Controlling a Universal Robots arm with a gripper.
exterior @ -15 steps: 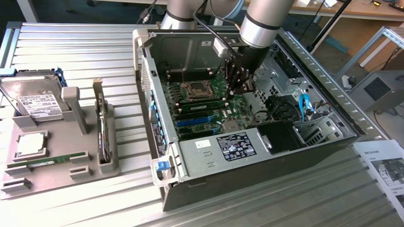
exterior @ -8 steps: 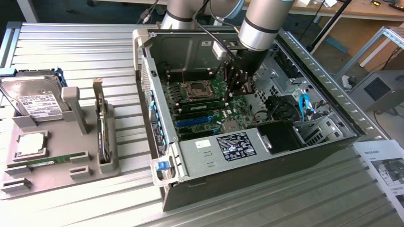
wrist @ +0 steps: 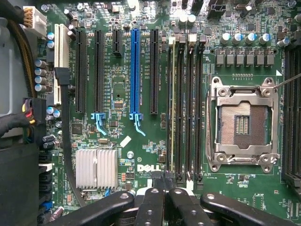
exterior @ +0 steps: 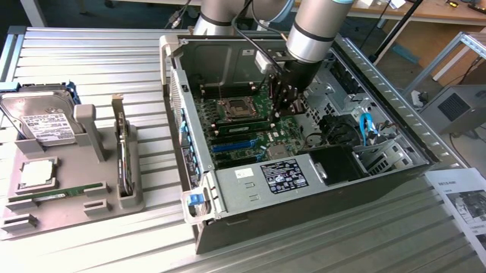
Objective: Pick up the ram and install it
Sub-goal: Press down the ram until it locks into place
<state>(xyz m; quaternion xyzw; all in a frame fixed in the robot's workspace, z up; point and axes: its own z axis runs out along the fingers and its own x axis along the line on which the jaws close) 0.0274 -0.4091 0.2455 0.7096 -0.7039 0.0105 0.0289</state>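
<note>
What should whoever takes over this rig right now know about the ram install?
The end effector is shut, nothing visibly gripped, low over the motherboard.
The ram stands edge-up in a motherboard slot, one end at the end effector.
Done: ram brought to its slot. Left: confirm full seating; the latches cannot be judged.
A second green stick lies in the tray at the exterior view's left.

Arm (exterior: 315, 34) angled downward, gripper (exterior: 285, 108) closed

White DELL logo (wrist: 148, 168) printed on the green motherboard (wrist: 235, 190)
</note>
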